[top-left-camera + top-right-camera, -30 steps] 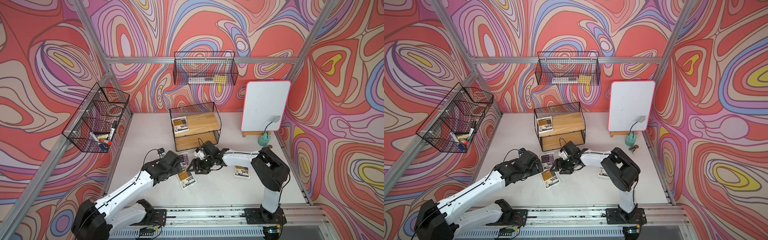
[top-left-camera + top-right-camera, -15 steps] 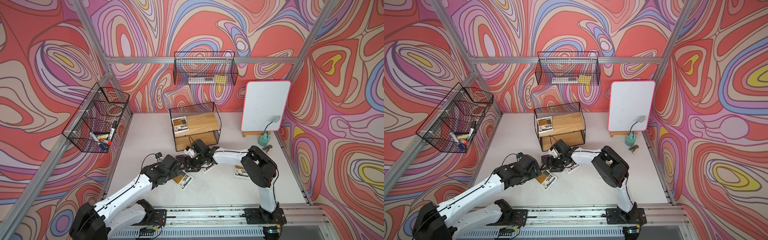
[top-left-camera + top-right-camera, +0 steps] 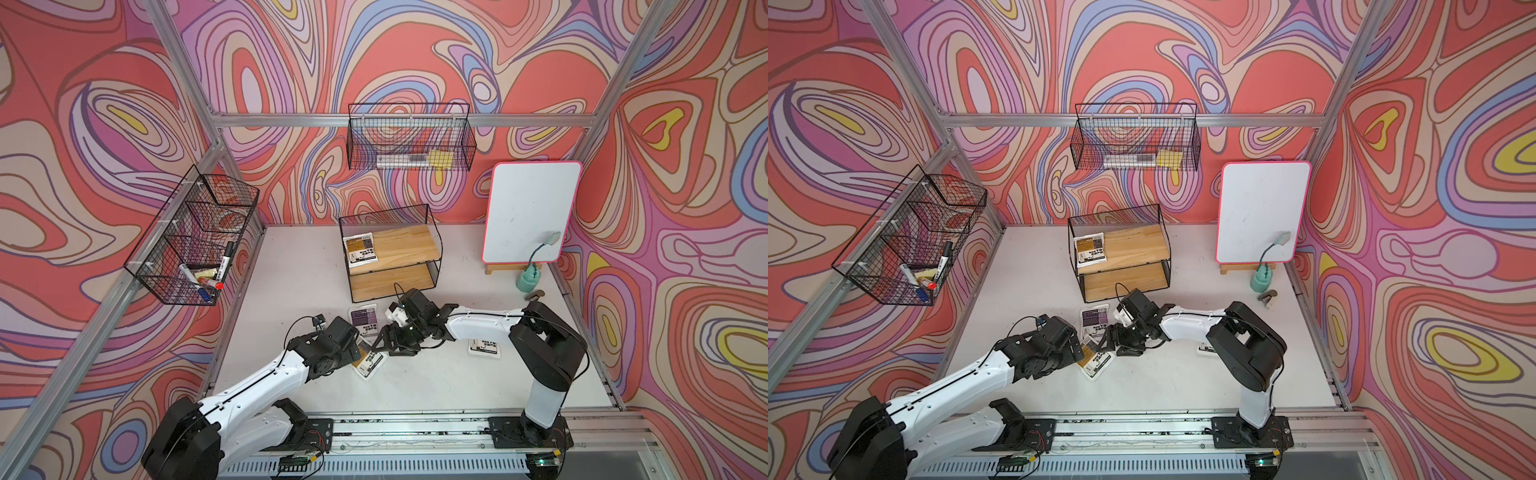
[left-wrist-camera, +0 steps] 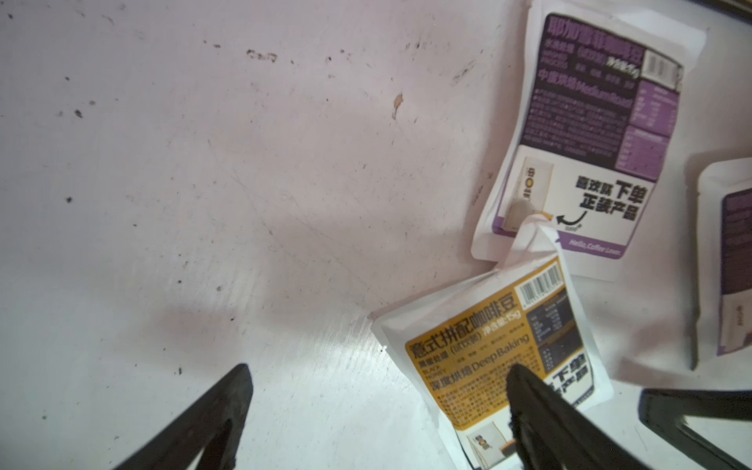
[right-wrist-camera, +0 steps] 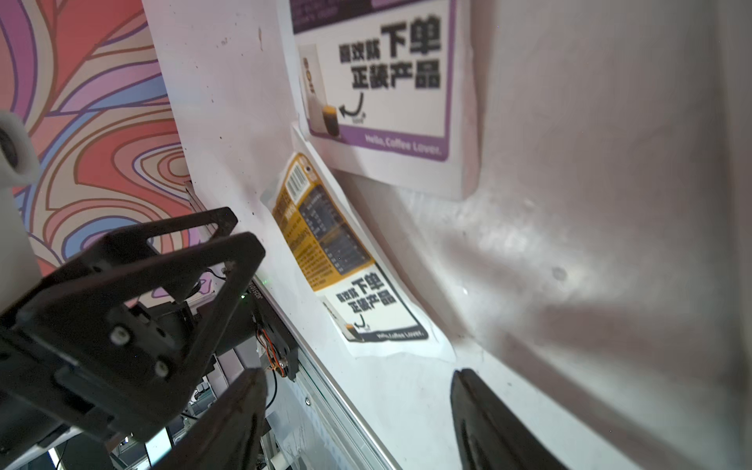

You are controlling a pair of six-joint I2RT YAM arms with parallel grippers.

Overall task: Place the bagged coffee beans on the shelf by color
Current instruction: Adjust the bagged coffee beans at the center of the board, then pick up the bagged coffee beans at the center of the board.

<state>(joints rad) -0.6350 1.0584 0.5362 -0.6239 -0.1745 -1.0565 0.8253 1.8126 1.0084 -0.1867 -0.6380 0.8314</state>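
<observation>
scuffed, speckled white desk (image 3: 436,386) boxed in by swirl-patterned walls (image 3: 415,62). the shelf (image 3: 409,249) stands at its back, one orange pouch (image 3: 360,249) flat on the top board. a purple pouch (image 3: 363,318) and a second orange pouch (image 3: 370,363) lie overlapping on the desk. left tool (image 4: 378,368) and right tool (image 5: 358,372) hang over them, jaws apart, holding nothing.
</observation>
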